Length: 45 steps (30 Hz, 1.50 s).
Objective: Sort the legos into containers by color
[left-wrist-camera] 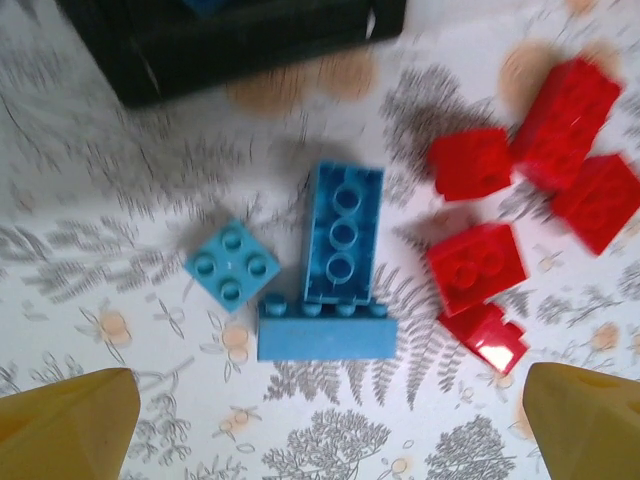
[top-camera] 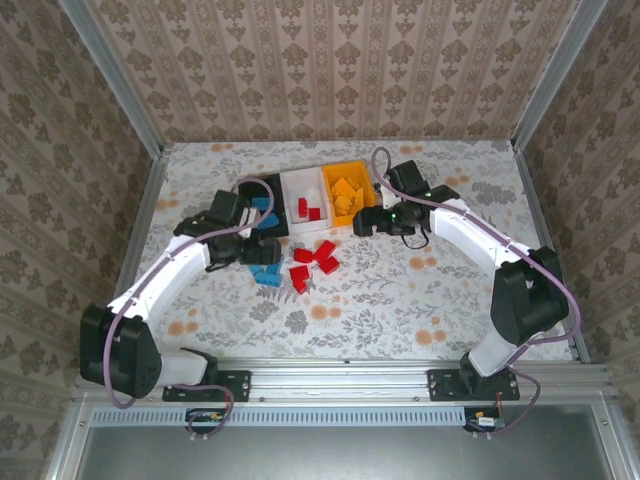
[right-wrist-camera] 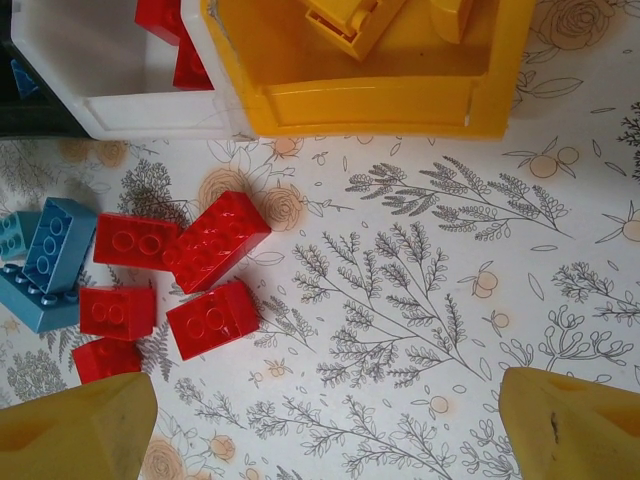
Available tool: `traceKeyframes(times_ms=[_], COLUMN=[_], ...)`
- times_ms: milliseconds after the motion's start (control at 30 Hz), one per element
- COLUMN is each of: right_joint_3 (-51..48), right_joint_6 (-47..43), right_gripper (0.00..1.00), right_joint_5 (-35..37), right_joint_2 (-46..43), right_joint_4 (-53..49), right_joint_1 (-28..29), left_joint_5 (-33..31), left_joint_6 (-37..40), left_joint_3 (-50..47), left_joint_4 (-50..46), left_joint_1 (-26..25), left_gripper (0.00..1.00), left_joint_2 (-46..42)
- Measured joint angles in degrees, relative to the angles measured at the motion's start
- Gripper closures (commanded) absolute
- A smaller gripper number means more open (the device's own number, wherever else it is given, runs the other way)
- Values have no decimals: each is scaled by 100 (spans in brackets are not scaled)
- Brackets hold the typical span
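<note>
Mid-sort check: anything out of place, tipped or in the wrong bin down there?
Nothing spilled or mis-sorted that shows. One loose blue brick lies on its side, studs pointing sideways, at the end of another blue brick, beside the red bricks on the table. It may need a different grasp.

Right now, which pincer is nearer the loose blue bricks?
Left. Left pincer hovers directly over the blue bricks; right pincer is off to their right, beyond the red bricks, near the orange bin.
</note>
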Motion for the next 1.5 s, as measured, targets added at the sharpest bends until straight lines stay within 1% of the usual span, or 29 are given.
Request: traceKeyframes(times_ms=[133,333,500,1000,1200,1267,1367,1500], right_joint_3=[0,0,0,0,0,0,0,0], right_joint_6=[50,63,63,63,63,63,63,63], right_gripper=[10,10,10,9,9,9,9,9], right_joint_5=[-35,-37,-37,-81,-116,-116,-118,-118], right_joint_2=[37,50,52,59,59,59,63,103], right_joint_4=[4,2,2,2,0,0,0,0], right_joint_1=[0,0,0,0,0,0,0,0], left_joint_5=[-2,-48,-120,-603,-721,-778,-820,-894], left_joint_6=[-219,-420,-518,-570,-570,-568,-570,-570], left_joint_3=[-348,-372,-402,-472,-472,-472,-470,-463], left_joint_4=[197,442,518,540,544,542,540,540], left_joint_1=[-221,-455,-693,-758,-890,-933,-970,-970], left_gripper=[2,5,7,10,13,15,21,24], left_joint_2=[157,538,640,892,1268,1405,1550,1604])
